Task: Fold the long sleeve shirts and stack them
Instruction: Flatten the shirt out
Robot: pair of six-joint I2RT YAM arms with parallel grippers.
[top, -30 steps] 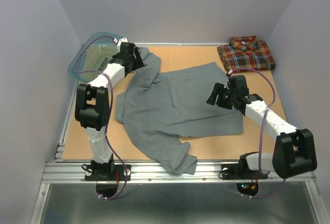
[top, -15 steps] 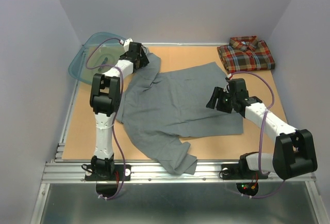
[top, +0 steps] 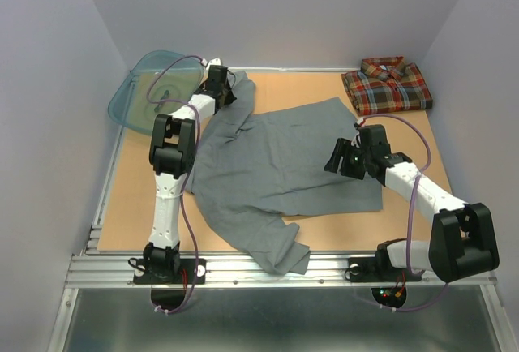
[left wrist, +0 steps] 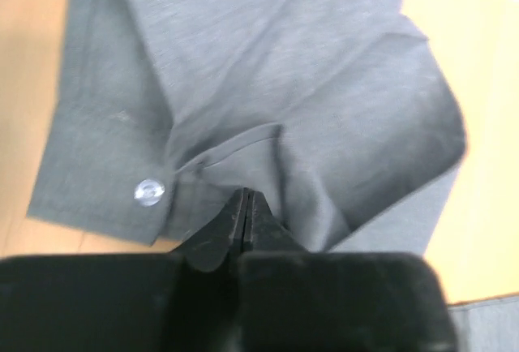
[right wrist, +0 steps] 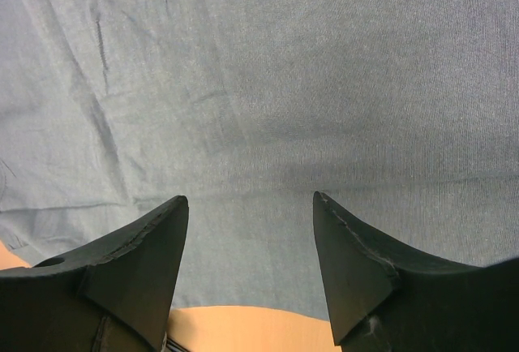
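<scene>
Grey shirt (top: 276, 165) sprawls unfolded across the table (top: 308, 84), plaid shirt (top: 387, 83) folded at its far right corner; left gripper (left wrist: 247, 198), clamped on a thin cuff fold by the far left corner, may lose it when pulled; right gripper (right wrist: 250, 206) hovers open.

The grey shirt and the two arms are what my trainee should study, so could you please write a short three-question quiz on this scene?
1. Fill in the gap: the right gripper hangs over the grey shirt with its jaws ____.
2. Which gripper is shut on a fold of the grey shirt? A. the left gripper B. the right gripper C. neither
3. True or false: the plaid shirt lies spread out flat.

Key: 1 open; 2 A; 3 false, it lies folded.
</scene>
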